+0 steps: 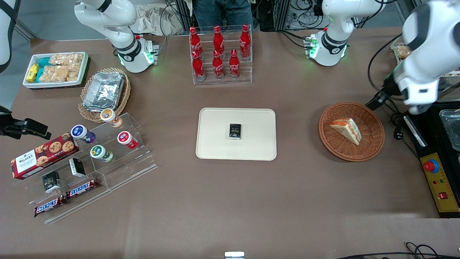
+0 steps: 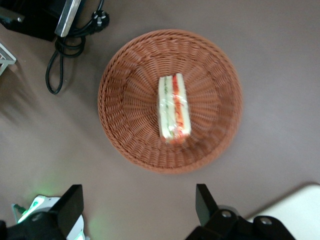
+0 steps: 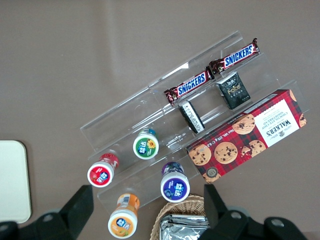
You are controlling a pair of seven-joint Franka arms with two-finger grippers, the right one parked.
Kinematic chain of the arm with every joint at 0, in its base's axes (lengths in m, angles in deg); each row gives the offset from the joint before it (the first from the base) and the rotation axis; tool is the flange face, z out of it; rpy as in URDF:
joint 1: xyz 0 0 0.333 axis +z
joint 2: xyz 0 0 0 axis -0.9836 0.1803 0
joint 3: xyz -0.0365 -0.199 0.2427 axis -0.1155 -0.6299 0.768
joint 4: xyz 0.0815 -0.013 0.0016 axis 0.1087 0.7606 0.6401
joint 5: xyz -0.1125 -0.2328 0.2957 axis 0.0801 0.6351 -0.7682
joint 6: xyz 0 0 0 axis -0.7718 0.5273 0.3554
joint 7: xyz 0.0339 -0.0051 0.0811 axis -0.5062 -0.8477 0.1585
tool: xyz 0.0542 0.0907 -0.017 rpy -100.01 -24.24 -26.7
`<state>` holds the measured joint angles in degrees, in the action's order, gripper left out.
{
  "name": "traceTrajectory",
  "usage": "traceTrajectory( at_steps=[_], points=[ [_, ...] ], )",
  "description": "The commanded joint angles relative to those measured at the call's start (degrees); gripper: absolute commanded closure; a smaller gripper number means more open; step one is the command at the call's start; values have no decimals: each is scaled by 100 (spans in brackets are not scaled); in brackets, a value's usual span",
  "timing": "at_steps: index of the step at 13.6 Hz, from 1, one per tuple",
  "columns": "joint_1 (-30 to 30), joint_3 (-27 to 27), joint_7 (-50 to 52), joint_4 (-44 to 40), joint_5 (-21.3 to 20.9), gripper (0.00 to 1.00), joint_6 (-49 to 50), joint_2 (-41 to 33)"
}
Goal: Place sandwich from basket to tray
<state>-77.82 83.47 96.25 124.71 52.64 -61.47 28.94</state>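
The sandwich lies on its side in the middle of the basket, at right of centre in the front view; the tray sits at frame centre, well apart from the basket, with a small dark packet on it. The step in hand appears to be the approach. Procedure: centre the pincer over the wedge, align the fingers across the two bread faces, not the crust ends, descend until the tips straddle the sandwich, and close gently, since the bread will likely compress. On transfer, set the sandwich on bare tray surface clear of the packet. The pincer is released, its fingers spread wide and holding nothing. The working arm, at upper right of the front view, hangs high above the tabletop with the wrist pointing downward.
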Motion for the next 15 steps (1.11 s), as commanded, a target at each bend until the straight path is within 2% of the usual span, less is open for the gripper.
traceTrajectory(
  at_steps=[1,5,8,12,15],
  points=[
    [-39,-47,537,489,-258,0,-716,321],
    [-13,-39,573,1279,-408,0,-2042,779],
    [-21,-30,871,1369,-416,0,-2694,1332],
    [-21,-21,881,1377,-416,0,-3117,1615],
    [-13,-12,994,1369,-416,0,-3057,1519]
  ],
)
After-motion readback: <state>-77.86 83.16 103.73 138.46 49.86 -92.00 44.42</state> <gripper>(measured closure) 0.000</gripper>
